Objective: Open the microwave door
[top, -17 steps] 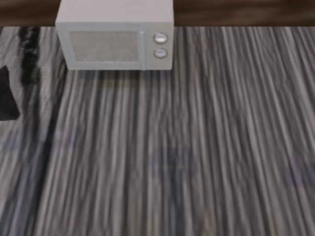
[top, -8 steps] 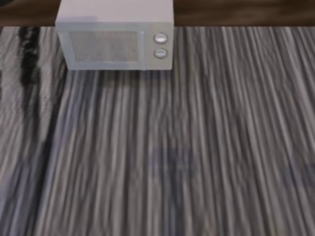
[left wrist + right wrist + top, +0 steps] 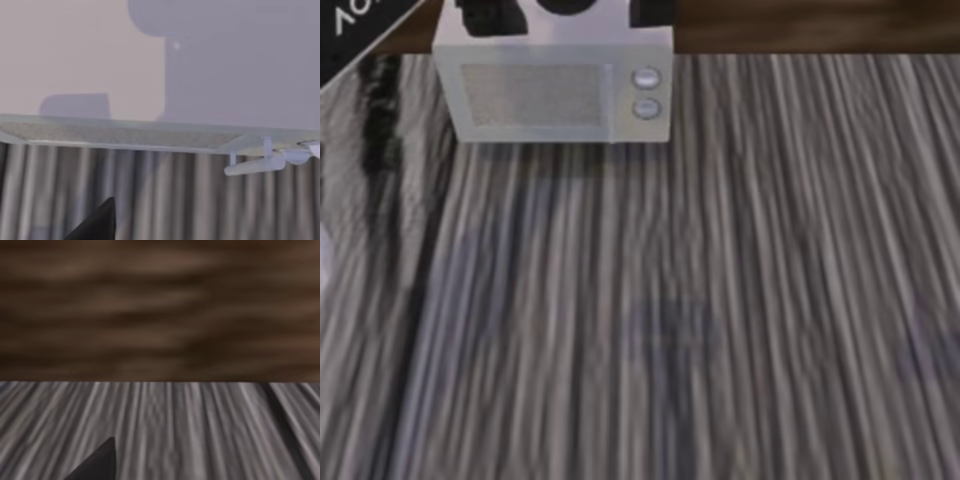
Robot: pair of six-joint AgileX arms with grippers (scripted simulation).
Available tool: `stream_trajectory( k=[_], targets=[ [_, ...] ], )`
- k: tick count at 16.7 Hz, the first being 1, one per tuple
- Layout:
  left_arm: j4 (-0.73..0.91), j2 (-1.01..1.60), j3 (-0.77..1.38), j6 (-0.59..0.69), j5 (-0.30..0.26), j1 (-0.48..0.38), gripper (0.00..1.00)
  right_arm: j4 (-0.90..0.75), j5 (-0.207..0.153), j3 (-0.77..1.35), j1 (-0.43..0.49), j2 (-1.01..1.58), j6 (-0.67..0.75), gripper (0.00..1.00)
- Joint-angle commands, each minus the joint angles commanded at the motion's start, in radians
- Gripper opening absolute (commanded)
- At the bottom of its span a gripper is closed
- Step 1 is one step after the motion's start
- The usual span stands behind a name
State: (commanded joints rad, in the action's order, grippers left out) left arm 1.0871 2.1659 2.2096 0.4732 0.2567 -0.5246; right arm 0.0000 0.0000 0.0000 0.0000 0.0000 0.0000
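With the microwave door (image 3: 532,96) shut at the tabletop's far left edge, my left end effector (image 3: 565,10), fingers' state unclear, hovered above the microwave (image 3: 555,40), needing to reach the handle (image 3: 254,165).

The left arm (image 3: 360,25) is black, with flat, blocky parts. One slanted black piece has white letters on it, cut off at the edge. More black chunks (image 3: 560,8) show beside it. In each wrist view, one dark, pointed finger (image 3: 97,222) (image 3: 97,462) sticks up like a small wedge.
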Motion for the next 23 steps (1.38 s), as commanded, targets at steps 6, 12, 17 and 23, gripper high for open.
stream_trajectory(
  k=[6, 12, 17, 23],
  targets=[
    [0.056, 0.096, 0.088, 0.018, 0.012, -0.023, 1.0, 0.0, 0.0, 0.0, 0.0, 0.0, 0.0, 1.0],
    [-0.013, 0.144, 0.071, 0.002, 0.003, -0.006, 1.0, 0.0, 0.0, 0.0, 0.0, 0.0, 0.0, 1.0],
    [-0.134, 0.23, 0.043, -0.023, -0.01, 0.02, 1.0, 0.0, 0.0, 0.0, 0.0, 0.0, 0.0, 1.0],
    [-0.135, 0.231, 0.042, -0.023, -0.01, 0.02, 0.77, 0.0, 0.0, 0.0, 0.0, 0.0, 0.0, 1.0]
  ],
)
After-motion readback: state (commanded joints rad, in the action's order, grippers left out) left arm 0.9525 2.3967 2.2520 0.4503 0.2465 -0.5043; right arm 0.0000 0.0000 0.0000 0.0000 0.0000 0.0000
